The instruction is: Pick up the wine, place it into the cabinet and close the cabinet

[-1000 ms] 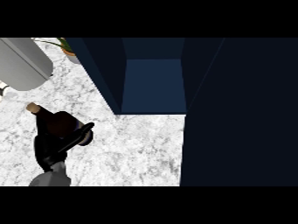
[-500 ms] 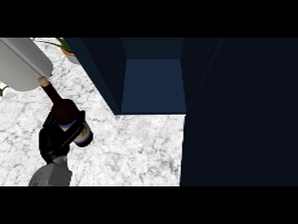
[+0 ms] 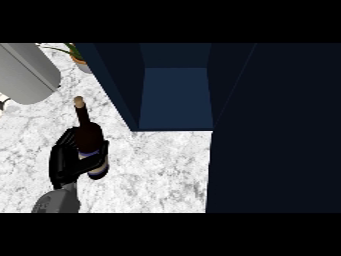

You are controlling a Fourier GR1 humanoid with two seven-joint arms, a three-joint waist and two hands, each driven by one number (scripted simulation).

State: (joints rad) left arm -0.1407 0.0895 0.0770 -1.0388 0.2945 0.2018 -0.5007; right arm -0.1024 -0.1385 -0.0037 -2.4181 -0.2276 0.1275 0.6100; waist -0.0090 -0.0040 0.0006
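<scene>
White-and-grey marbled counter (image 3: 158,175) is filling the lower left and centre of the frame.

Wine (image 3: 89,142): dark bottle with a pale cork-coloured top and a light band near its base, sitting at left of centre and standing roughly upright, its neck pointing toward the top of the frame. Whether its base is resting on the counter or hanging just above it cannot be told from this steep angle.

Left hand (image 3: 66,162): black, coming up from the lower left edge on a grey forearm, its fingers and thumb curling round the lower body of the wine and grasping it; the neck and top are showing clear above the hand.

Cabinet (image 3: 174,95): dark blue, standing open at upper centre, its lighter blue inner floor showing between two dark side walls; the wine is sitting to the left of the opening, outside it and near its left wall.

Cabinet door (image 3: 284,130): very dark panel covering the right side of the frame.

Grey cylinder (image 3: 18,70): lying in the upper left corner.

Potted plant (image 3: 75,54): green leaves in an orange pot, showing at the top edge just left of the cabinet.
</scene>
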